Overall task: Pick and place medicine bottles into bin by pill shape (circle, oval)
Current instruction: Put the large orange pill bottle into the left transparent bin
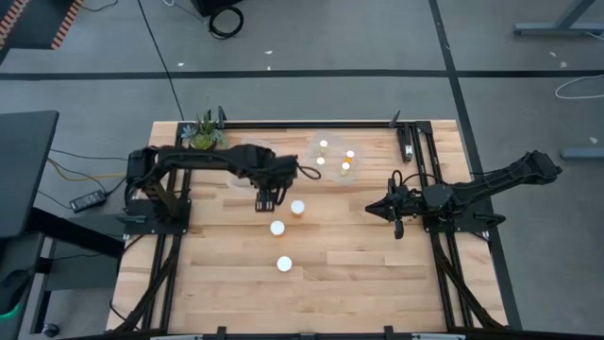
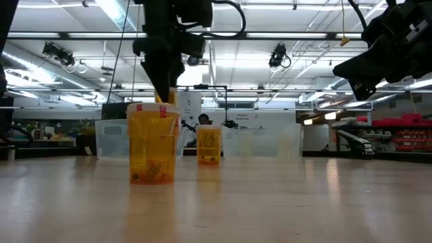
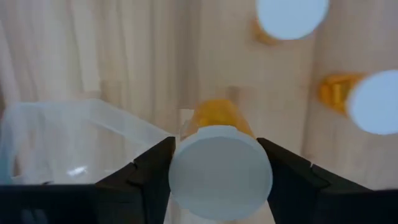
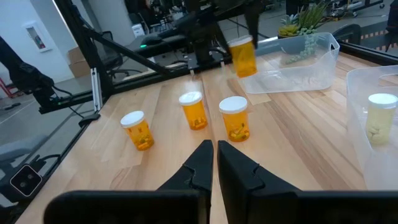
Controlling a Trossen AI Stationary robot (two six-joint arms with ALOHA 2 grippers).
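My left gripper is shut on an amber bottle with a white cap, which also shows in the right wrist view. It holds the bottle in the air over mid-table, beside a clear bin. Three more bottles stand upright on their bases on the wood: one just right of the gripper, one and one nearer the front edge. They also show in the right wrist view. My right gripper is shut and empty at the right. My left gripper pinches the bottle at its cap end, one finger on each side of the white cap. The fingers come from above, pointing down. The bottle hangs roughly upright below them, its amber body clear of the table.
A second clear bin at the far middle holds several bottles; one with pale pills shows in the right wrist view. A small green plant stands at the far left. Bare wood lies toward the near edge.
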